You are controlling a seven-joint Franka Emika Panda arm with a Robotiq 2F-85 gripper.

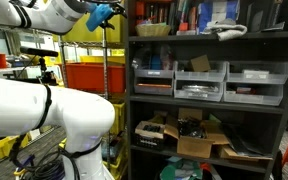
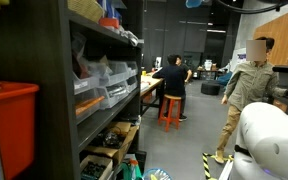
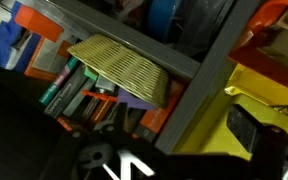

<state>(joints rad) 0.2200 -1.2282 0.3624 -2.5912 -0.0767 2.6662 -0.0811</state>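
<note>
While the white arm [image 1: 44,110] stands tall from its base and bends over near the top of an exterior view, its black fingers [image 1: 101,14] hang high beside the front post of a dark rack [image 1: 130,90]. They are wide open and hold nothing. Nearest them, a flat woven basket [image 3: 119,68] lies on the rack's top counter [image 3: 144,40], its long axis running from upper left to lower right in the wrist view, with books [image 3: 79,95] along its lower edge and a yellow bin [image 3: 269,100] beyond the post.
</note>
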